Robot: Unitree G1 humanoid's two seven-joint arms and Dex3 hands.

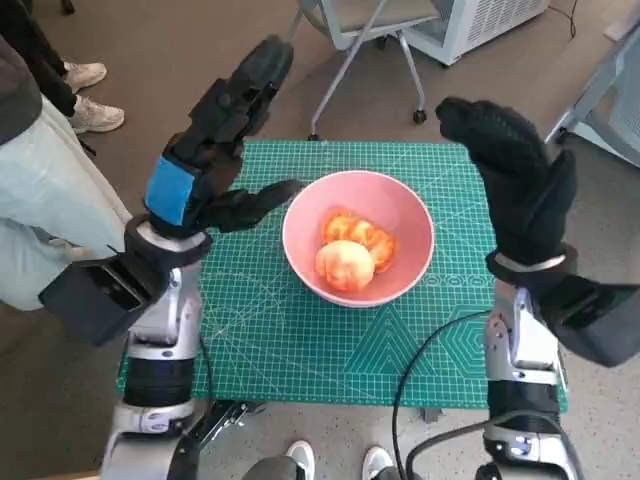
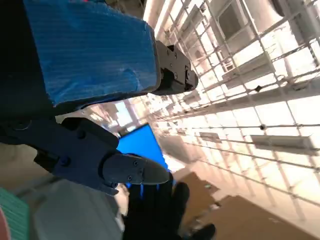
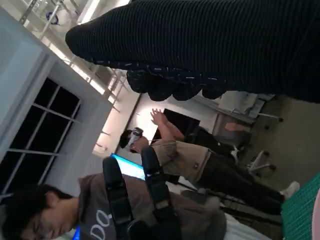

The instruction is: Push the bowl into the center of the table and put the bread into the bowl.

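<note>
The bread [image 1: 350, 252] lay inside the pink bowl [image 1: 412, 215] near the desk's [image 1: 270, 340] centre; it looked soft and light, best cupped gently around its sides. The left hand [image 1: 215, 150], at the bowl's nine o'clock, and the right hand [image 1: 515, 175], at three o'clock, hung raised, fingers spread, holding nothing.

**Bread in the bowl, bowl mid-mat**

I see the pink bowl [image 1: 358, 236] sitting upright near the middle of the green mat. Inside it lie the pieces of bread [image 1: 355, 250]: a pale round roll touching an orange-red, glazed piece just behind it.
</note>
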